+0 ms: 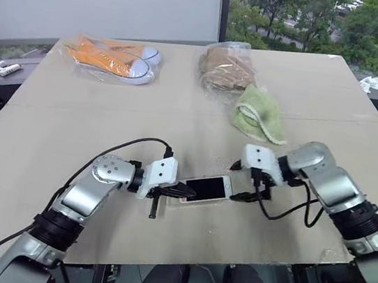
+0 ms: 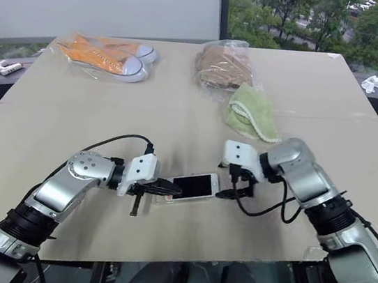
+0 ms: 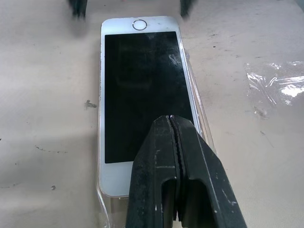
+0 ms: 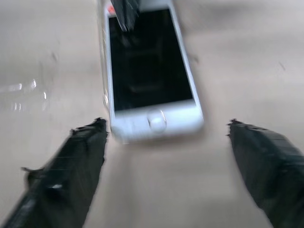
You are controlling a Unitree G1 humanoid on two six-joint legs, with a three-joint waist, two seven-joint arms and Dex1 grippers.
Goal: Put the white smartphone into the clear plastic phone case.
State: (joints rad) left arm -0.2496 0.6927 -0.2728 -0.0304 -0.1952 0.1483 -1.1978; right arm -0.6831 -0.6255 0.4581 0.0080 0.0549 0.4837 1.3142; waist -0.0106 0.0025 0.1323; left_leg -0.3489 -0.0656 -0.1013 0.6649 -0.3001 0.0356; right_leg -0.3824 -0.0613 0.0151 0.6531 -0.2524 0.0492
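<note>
the white smartphone point(image 3: 140, 99) lies screen up on the table point(image 1: 179, 112), resting in the clear plastic phone case point(image 3: 202, 126), whose edge shows along one side. whether it is fully seated cannot be told. the left gripper point(image 3: 178, 156), fingers pressed together, bears on its near end, while the right gripper point(image 4: 166, 142) stands wide apart and empty at the home-button end, so a final press-in may remain.

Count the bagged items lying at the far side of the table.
2: the orange sneakers in a clear bag at far left and a brown bagged bundle at far centre; the green cloth just in front of it is not bagged.
</note>
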